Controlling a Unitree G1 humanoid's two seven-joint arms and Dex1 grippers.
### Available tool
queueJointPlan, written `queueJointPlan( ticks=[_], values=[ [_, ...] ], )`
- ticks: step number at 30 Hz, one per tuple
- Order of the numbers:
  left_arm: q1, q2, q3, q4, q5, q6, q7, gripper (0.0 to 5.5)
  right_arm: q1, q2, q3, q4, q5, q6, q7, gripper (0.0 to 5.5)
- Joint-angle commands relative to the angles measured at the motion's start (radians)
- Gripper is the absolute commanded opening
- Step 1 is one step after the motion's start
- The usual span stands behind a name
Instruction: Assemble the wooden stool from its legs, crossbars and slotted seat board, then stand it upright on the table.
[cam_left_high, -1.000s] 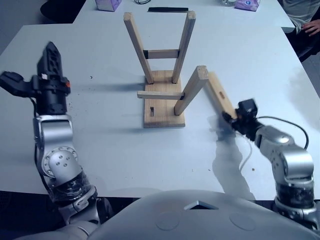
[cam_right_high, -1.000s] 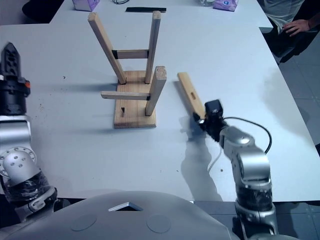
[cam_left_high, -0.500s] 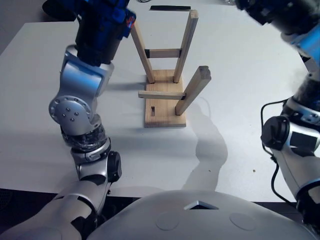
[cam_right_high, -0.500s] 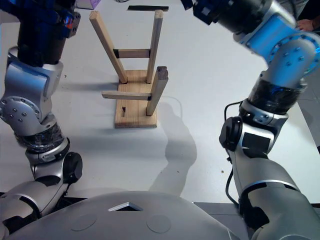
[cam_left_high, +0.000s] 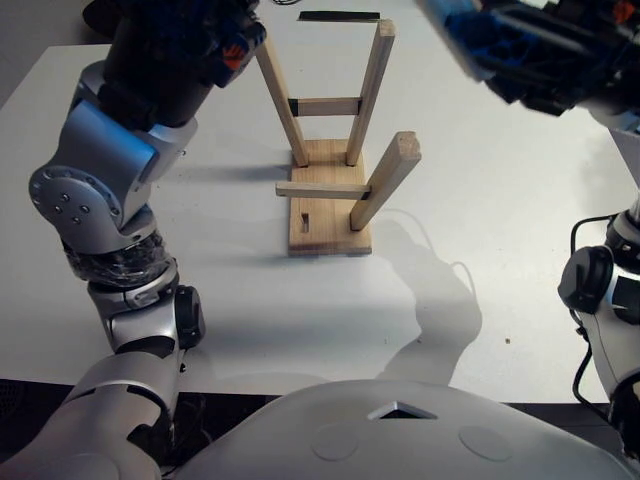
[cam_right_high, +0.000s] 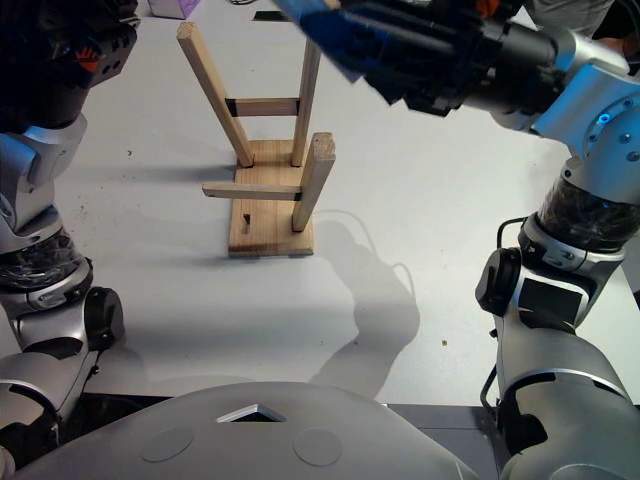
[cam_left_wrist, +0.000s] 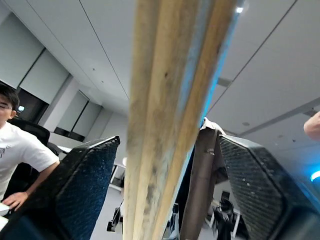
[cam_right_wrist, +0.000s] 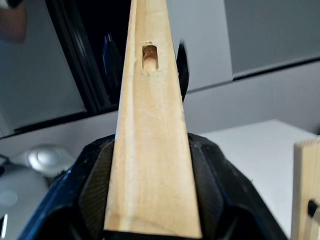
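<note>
Right tool (cam_right_wrist: 150, 186) pinches a loose mortised leg (cam_right_wrist: 149, 125), held high off the worktop (cam_left_high: 200, 250). Left tool (cam_left_wrist: 170, 170) spread about a wooden bar (cam_left_wrist: 165, 100). Part-built stool (cam_left_high: 325, 165) stands mid-worktop. Light, stiff timber; grip near one end.

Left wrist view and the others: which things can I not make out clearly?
Left wrist view: wood piece blurred, both ends cut by the edges; which part it is, unclear.
Right wrist view: leg, far end cut by the edge, sides covered by the fingers.
Eye views: right arm blurred; its load unreadable there.
</note>
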Motion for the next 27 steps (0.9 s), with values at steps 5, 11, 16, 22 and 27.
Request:
queueJointPlan(
  ticks=[5,11,16,22,27],
  values=[
    [-0.033,0.022,-0.019,0.017,0.071,0.007,-0.035,3.04,0.038,-0.077,0.042,-0.012,-0.014,-0.038,0.067,2.06],
    [-0.011,0.021,-0.023,-0.012,0.094,0.006,-0.063,2.20,0.043,-0.085,0.057,0.009,-0.012,-0.054,0.060,2.06],
    [0.009,0.022,-0.032,-0.028,0.116,0.007,-0.074,2.17,0.061,-0.069,0.059,-0.001,0.010,-0.051,0.032,2.06],
    [0.029,0.034,-0.004,-0.011,0.182,-0.023,-0.079,2.09,0.121,-0.042,0.076,-0.035,-0.108,-0.203,0.032,2.43],
    [0.021,0.105,0.070,0.015,0.233,-0.031,-0.118,2.08,0.100,-0.074,0.093,0.030,-0.246,-0.335,0.049,3.07]
  ],
)
